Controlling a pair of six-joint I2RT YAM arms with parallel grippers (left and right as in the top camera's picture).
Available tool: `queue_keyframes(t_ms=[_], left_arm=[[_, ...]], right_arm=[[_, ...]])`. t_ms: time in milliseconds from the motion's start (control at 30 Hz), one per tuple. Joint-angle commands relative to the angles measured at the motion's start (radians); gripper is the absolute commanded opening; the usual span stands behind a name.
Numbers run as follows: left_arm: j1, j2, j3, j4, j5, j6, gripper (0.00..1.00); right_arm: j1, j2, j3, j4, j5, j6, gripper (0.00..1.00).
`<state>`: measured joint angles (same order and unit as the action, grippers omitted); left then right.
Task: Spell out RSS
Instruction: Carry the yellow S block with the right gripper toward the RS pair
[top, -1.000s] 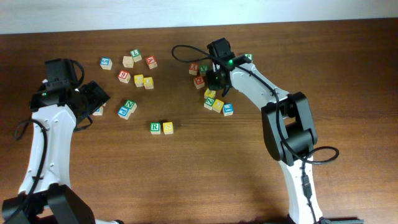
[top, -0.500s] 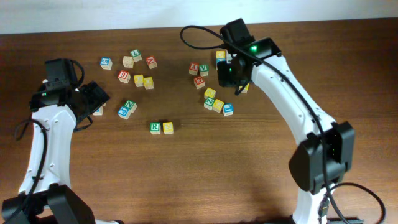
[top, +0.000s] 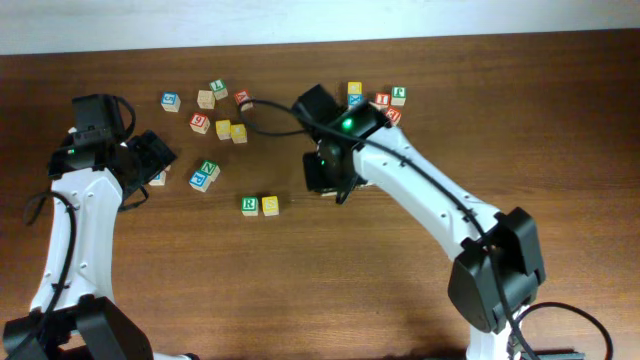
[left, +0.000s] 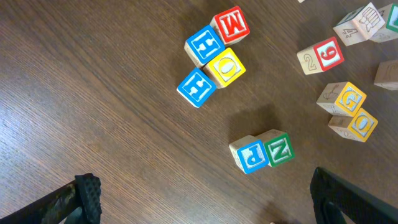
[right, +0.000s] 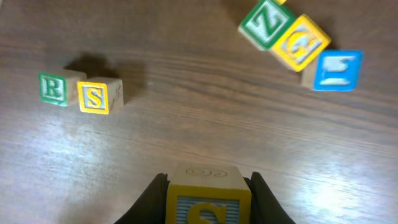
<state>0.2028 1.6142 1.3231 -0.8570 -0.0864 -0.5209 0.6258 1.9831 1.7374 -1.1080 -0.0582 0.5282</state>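
While the right gripper (right: 208, 186) sits at the bottom edge of its wrist view, its dark fingers (right: 148, 200) stand narrow, clamped on the left and right sides of the held cube (right: 208, 198). That cube shows a yellow letter in a yellow frame, of which only the upper half is visible. The cube is held clear of the wood below.

Under the gripper lies the table (top: 300, 290), dark brown wood with a fine grain running left to right. A pale wall (top: 300, 15) shows as a strip along the table's far edge.

To the left of this gripper and slightly nearer, well apart from it, the R cube (top: 249, 205) and the S cube (top: 269, 205) stand side by side with a small gap. The green R is on the left and the yellow S on the right, both letters face up. Their short row runs left to right, about parallel with the table's near edge. To the gripper's right in the wrist view, a green Z cube (right: 268, 23), a yellow cube (right: 301, 42) and a blue E cube (right: 336, 70) form a slanted cluster.

Far off at the left, the left gripper (top: 150, 160) has its jaws spread wide and holds nothing. It hangs above bare wood, with a blue P cube (left: 252, 155) and a green N cube (left: 278, 149) just beyond it.
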Motion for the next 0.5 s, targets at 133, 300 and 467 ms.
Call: queue_keyframes(t_ms=[133,300,467], left_arm=[[0.005,-0.019,0.017,-0.001,-0.005,-0.009,0.99],[0.005,-0.019,0.017,-0.001,-0.005,-0.01,0.99],[0.005,-0.019,0.017,-0.001,-0.005,-0.009,0.99]], right_arm=[[0.074,0.006,-0.21,0.27,0.018,0.084,0.27],[0.106,0.006,-0.325,0.483,0.018,0.085,0.29],[0.109,0.01,-0.364,0.543,0.07,0.136,0.3]])
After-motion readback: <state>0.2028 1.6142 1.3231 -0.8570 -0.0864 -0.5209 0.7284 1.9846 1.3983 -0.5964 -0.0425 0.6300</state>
